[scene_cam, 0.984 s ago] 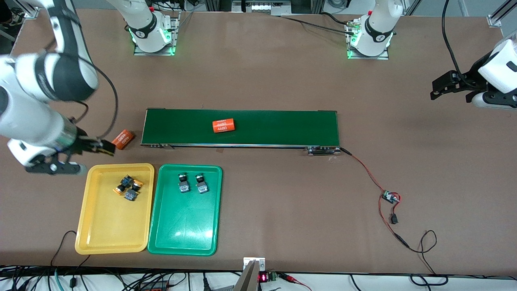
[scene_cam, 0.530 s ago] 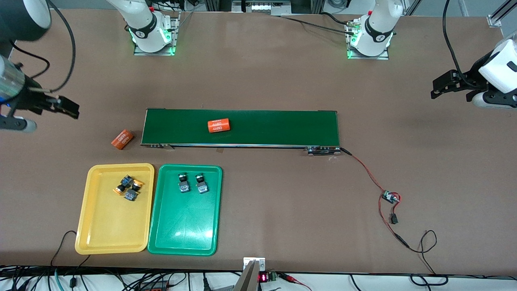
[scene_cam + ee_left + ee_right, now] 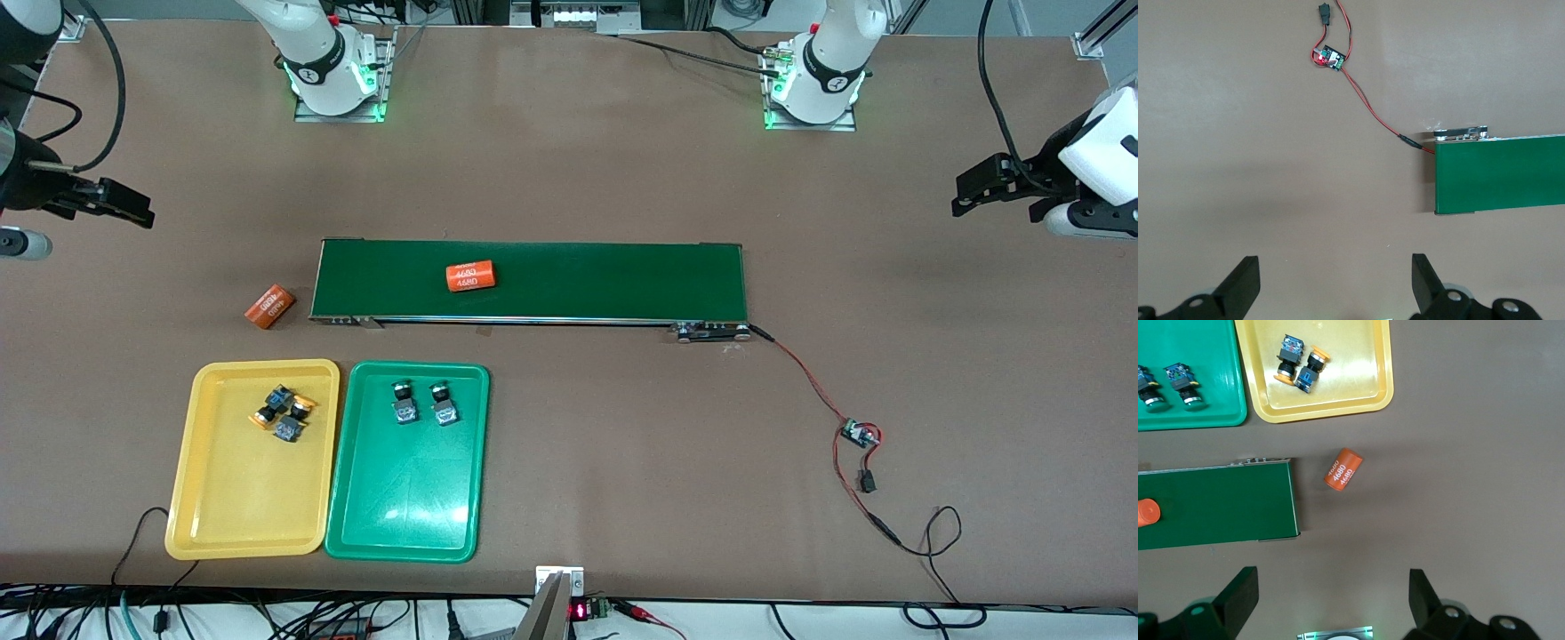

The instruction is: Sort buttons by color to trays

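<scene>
Two yellow-capped buttons [image 3: 283, 413] lie together in the yellow tray [image 3: 240, 498], toward its end nearest the belt. Side by side in the green tray [image 3: 400, 507] lie two green-capped buttons [image 3: 423, 402]. My right gripper [image 3: 133, 209] hangs open and empty over bare table at the right arm's end. Its wrist view shows the yellow tray [image 3: 1358, 387], the buttons [image 3: 1298, 363] in it and the green tray [image 3: 1218, 407], all far from the right gripper [image 3: 1331, 579]. My left gripper [image 3: 965, 191] waits open over bare table at the left arm's end, and the left gripper [image 3: 1335, 267] holds nothing.
A dark-green conveyor belt [image 3: 605, 280] crosses the middle of the table and carries an orange cylinder [image 3: 469, 276]. A second orange cylinder [image 3: 269, 306] lies on the table off the belt's end. A small circuit board [image 3: 859, 434] with red and black wires trails from the belt's other end.
My right arm has swung up and away from beside the yellow tray toward the table's edge. The cylinder on the belt has moved toward the right arm's end. The left arm is still.
</scene>
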`<state>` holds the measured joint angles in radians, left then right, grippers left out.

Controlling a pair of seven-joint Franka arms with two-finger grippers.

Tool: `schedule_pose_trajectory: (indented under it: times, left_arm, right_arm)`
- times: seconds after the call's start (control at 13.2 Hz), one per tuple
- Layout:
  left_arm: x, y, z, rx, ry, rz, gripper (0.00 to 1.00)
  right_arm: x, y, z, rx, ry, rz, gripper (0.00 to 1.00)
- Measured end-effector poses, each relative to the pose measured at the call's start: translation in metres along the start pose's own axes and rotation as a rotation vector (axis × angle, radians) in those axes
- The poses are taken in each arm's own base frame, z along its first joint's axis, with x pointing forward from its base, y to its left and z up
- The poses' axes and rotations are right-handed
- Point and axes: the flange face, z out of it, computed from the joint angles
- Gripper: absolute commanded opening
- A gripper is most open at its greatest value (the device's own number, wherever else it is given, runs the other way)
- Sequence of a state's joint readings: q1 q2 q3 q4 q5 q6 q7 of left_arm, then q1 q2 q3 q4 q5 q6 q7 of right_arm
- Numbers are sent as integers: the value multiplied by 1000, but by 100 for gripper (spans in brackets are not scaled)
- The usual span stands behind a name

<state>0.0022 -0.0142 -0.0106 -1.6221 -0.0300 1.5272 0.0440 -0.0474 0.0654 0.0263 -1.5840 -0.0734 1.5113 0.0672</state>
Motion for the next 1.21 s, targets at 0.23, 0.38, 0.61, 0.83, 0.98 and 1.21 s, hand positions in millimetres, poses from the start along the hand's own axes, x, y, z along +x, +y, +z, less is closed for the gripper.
schedule_pose_trajectory:
  times: [0.23, 0.38, 0.61, 0.83, 0.98, 1.21]
  left_arm:
    - [-1, -2, 1, -1, -9, -3, 100]
    - [-1, -3, 1, -1, -12, -5, 100]
    - [-2, -3, 1, -1, -15, -6, 100]
    - [-2, -4, 1, -1, -15, -7, 100]
    - [-2, -3, 1, -1, -15, -6, 100]
    - [-2, -3, 1, -1, -14, -6, 100]
  right_arm:
    - [-1, 0, -1, 1, -11, -15, 100]
    - [-4, -5, 0, 0, -31, -26, 100]
    - [-5, -8, 0, -1, -39, -32, 100]
    - [-5, -8, 0, -1, -39, -34, 100]
    - [-5, -8, 0, 0, -39, -35, 100]
    - [-4, -9, 1, 0, -41, -36, 100]
